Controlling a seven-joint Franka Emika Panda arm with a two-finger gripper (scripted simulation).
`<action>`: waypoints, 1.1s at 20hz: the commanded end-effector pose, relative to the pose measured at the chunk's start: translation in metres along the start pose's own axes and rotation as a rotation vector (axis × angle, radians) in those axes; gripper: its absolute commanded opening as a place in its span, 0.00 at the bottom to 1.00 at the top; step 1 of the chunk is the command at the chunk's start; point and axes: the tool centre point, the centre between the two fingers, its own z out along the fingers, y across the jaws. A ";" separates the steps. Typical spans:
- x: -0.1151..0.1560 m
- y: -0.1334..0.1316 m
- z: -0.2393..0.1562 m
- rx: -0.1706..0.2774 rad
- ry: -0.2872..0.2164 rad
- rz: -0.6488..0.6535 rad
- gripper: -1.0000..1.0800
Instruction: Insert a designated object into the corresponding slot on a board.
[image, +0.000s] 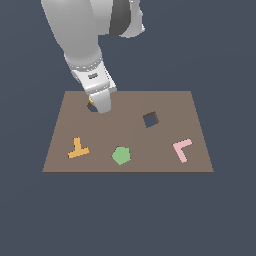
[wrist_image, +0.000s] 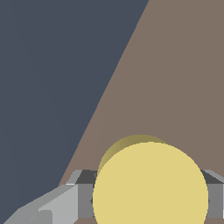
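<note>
The grey and white arm (image: 82, 35) comes down from the top of the exterior view, leaning toward that view's right as it descends, its wrist tilted so the tool (image: 101, 104) points down at the far corner of the board on the exterior view's left. The board (image: 165, 140), a flat brown rectangle, lies on a plain dark blue-grey surface (image: 230, 210). On its near half sit three flat pieces in a row, well apart from each other: an orange T-shaped piece (image: 78, 149) toward the exterior view's left, a green pentagon (image: 121, 155) in the middle and a pink L-shaped piece (image: 182, 149) toward the right. Farther back, right of centre, is a dark square hole (image: 150, 119) turned a little. The round slot (image: 92, 107) shows only as a dark sliver beside the tool tip, mostly covered by it. The yellow disc (wrist_image: 150, 184) fills the lower middle of the wrist view, sitting between grey fingers (wrist_image: 65, 203) that meet it on both sides, so the tool appears clamped on it; in the exterior view only a speck of yellow peeks out at the slot's edge. Whether the disc has entered the slot I cannot tell.
</note>
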 end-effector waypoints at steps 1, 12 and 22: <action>-0.006 0.003 0.000 0.000 0.000 -0.038 0.00; -0.016 0.011 0.000 0.000 0.000 -0.107 0.00; -0.015 0.011 0.010 0.000 -0.001 -0.107 0.96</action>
